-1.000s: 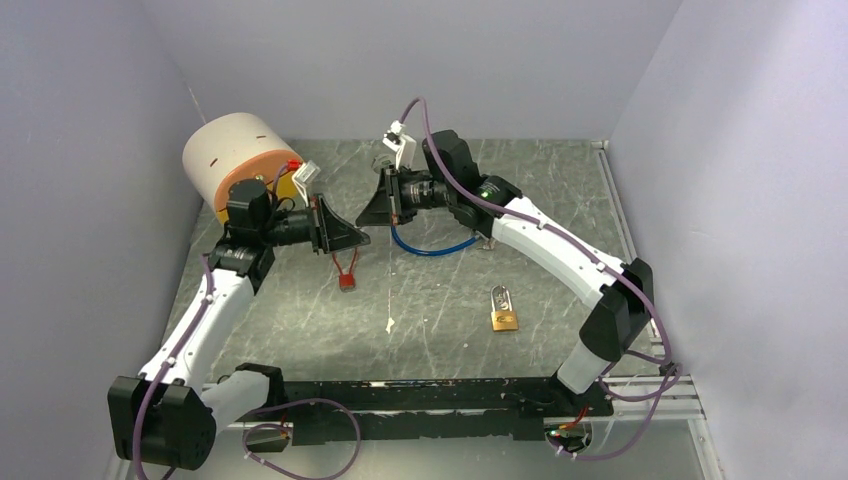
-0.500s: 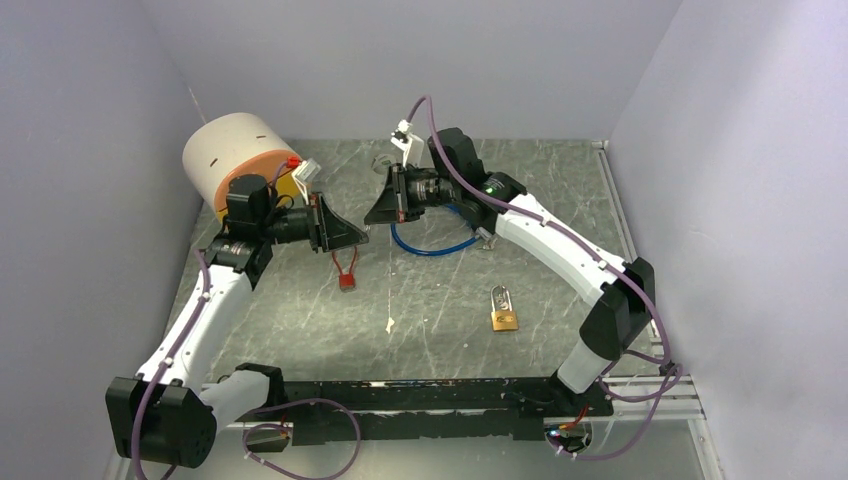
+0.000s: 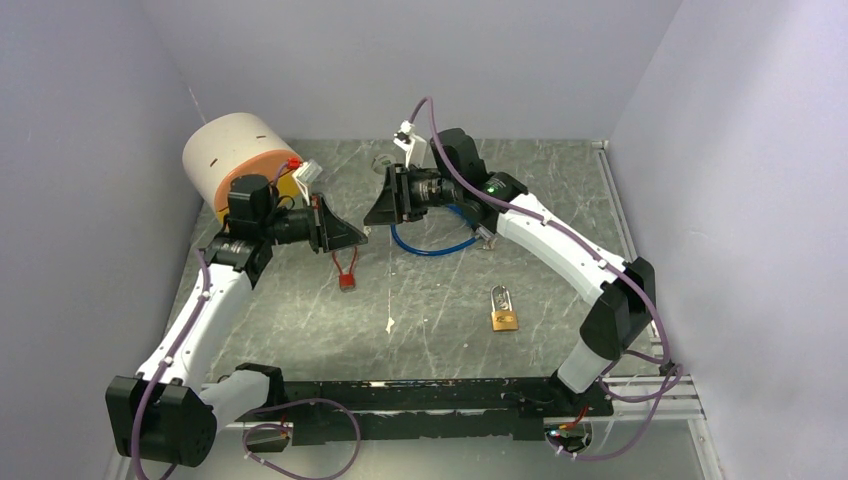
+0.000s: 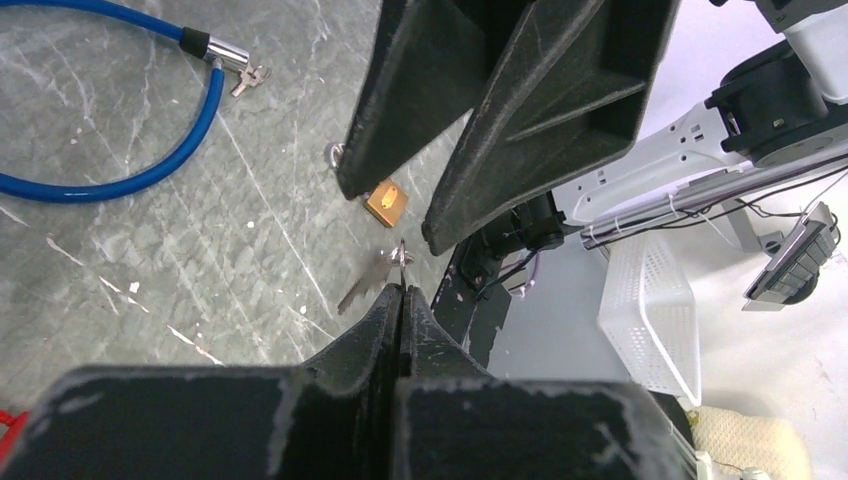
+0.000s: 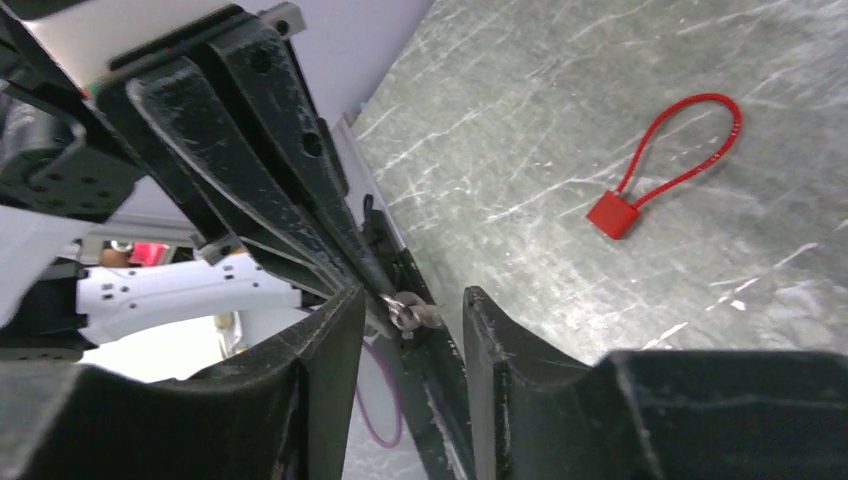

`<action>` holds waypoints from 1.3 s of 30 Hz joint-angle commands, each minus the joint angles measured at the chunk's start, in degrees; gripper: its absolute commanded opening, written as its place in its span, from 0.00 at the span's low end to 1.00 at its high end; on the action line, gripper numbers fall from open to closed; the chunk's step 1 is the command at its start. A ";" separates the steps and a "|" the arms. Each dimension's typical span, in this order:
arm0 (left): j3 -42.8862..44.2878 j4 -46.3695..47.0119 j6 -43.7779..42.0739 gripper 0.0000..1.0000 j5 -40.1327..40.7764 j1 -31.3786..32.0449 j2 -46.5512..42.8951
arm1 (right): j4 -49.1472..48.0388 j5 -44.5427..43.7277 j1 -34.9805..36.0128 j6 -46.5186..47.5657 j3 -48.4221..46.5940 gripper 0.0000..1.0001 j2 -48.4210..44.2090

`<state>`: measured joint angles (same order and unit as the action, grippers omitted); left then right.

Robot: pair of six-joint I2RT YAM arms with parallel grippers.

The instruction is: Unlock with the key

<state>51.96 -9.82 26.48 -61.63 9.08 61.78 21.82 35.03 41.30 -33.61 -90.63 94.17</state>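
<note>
My left gripper (image 4: 402, 290) is shut on the ring of a small silver key (image 4: 362, 287), which hangs just past its tips above the table. My right gripper (image 5: 412, 300) stands open around that ring (image 5: 412, 314), its fingers (image 4: 540, 110) spread to either side without touching it. In the top view the two grippers meet tip to tip, left (image 3: 360, 235) and right (image 3: 373, 214), over the table's middle. The brass padlock (image 3: 504, 310) lies flat on the table to the right, also visible as a padlock (image 4: 386, 202) in the left wrist view.
A red cable lock (image 3: 346, 272) lies below the grippers. A blue cable lock (image 3: 432, 246) lies under the right wrist. A large white and orange cylinder (image 3: 235, 160) stands at the back left. Walls close in on three sides.
The right gripper has opened and let go of the key, while the left gripper has closed fully on its ring. Both arms have barely shifted.
</note>
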 commanded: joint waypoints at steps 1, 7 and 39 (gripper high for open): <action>4.09 -3.83 -4.92 0.03 0.01 0.06 -0.72 | -2.49 1.84 -1.06 2.85 1.48 0.50 -2.70; 12.04 -23.69 -19.03 0.03 1.27 0.06 0.73 | -3.68 6.36 -1.22 8.98 0.63 0.62 -3.83; 25.22 -45.44 -37.39 0.03 -1.35 0.50 5.70 | 4.69 19.92 2.37 19.73 -11.80 0.36 6.83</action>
<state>74.94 -55.22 -8.54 -60.42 9.37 68.10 22.74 54.54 43.24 -16.95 -98.56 100.18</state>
